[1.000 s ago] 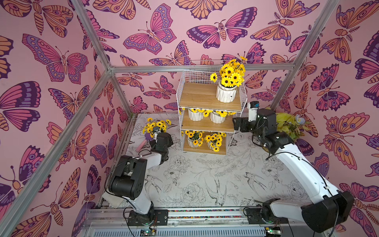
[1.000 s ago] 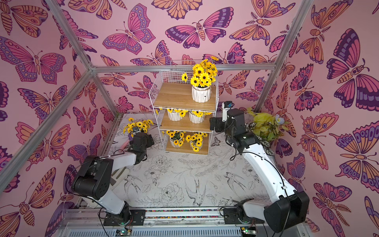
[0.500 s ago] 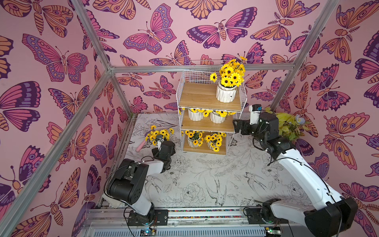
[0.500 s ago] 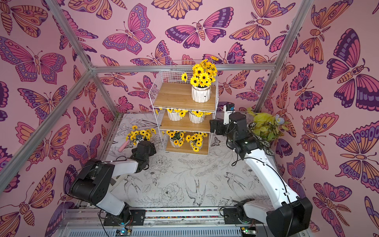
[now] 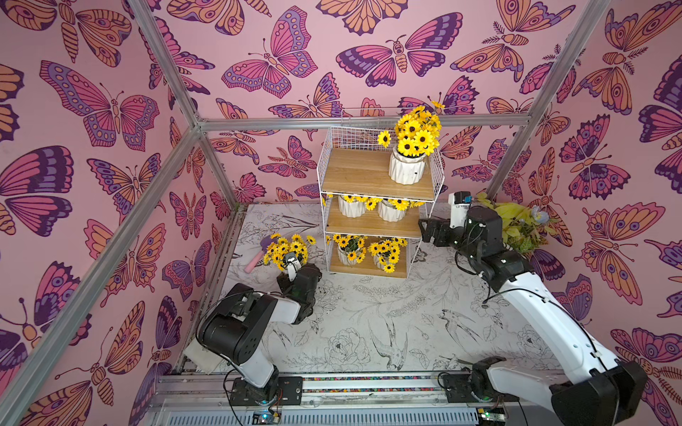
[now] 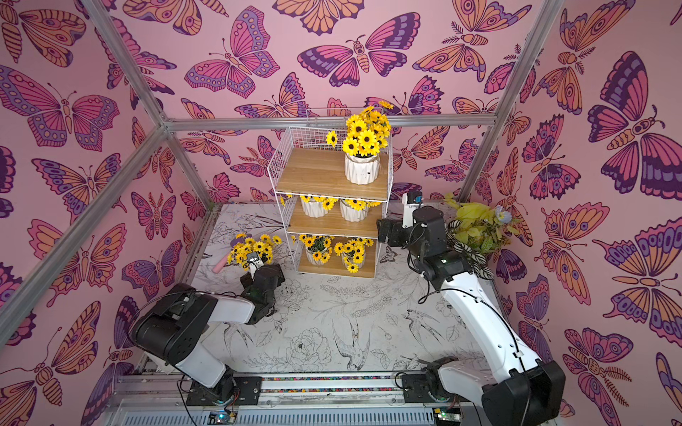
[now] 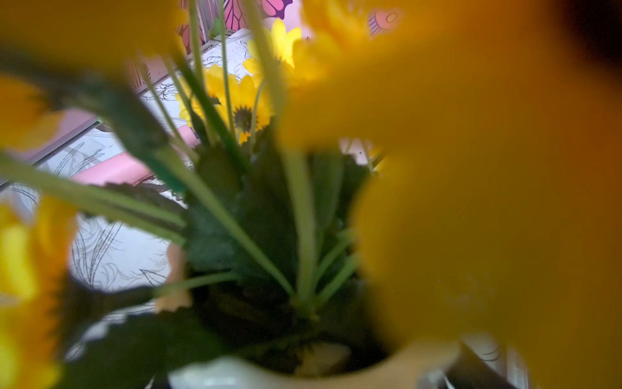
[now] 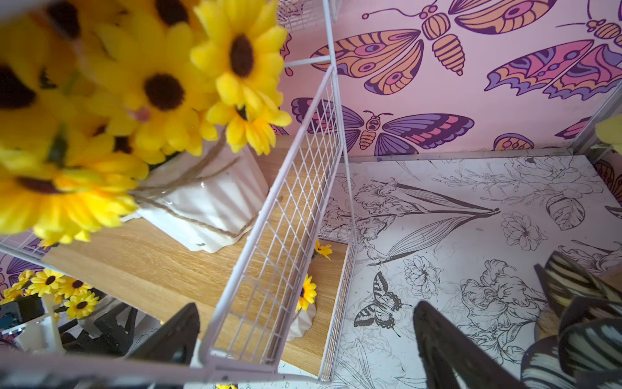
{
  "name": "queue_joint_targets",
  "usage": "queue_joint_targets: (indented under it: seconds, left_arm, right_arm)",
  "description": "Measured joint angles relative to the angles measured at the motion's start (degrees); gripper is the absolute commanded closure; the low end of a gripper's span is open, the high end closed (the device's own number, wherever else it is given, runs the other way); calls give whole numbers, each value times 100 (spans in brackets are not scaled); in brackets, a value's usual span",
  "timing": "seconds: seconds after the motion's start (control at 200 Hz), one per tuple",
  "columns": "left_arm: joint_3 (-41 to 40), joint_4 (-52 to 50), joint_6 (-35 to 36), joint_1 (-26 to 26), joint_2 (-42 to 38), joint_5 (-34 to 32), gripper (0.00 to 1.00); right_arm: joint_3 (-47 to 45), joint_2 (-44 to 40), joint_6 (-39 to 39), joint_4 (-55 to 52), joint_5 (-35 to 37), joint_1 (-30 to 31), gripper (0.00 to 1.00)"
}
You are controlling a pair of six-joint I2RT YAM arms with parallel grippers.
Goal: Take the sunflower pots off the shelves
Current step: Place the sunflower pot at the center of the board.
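Shelves (image 5: 372,173) carry five pots (image 5: 406,170): one top, two middle, two bottom. Sixth pot (image 5: 286,248) is off, down at the table (image 5: 369,332) by left claw (image 5: 291,265); that claw grips it. Right claw (image 5: 425,231) gapes beside the middle tier.

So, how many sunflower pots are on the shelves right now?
5 sunflower pots: one on the top board of the shelves, two on the middle board, two on the bottom board. The sixth pot is off the rack, beside it. None looks hidden.
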Motion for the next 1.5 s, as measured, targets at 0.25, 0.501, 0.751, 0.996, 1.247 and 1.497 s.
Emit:
queue_joint_targets:
  seconds: [0.25,0.501,0.751,0.996,1.247,1.497]
  left_arm:
    - [-81,164,-177,-61,59,-122,10]
    - [-68,22,-282,-177,114,-205,0]
    - [-66,-400,-704,-398,192,-367,0]
    - [-85,-704,-1115,-684,260,-654,0]
    - [-63,-1694,-1888,-977,55,-837,0]
    - [35,-2546,-2474,-1287,-273,-800,2]
  right_arm:
    - [-109,-205,20,-11,4,33,1]
    - [-243,-238,68,-15,2,35,1]
    - [-350,-256,133,-17,-2,35,1]
    - [-393,-306,153,-15,-4,92,1]
    - [-444,-328,149,-22,-4,105,1]
    - [-446,-474,151,-66,-4,105,1]
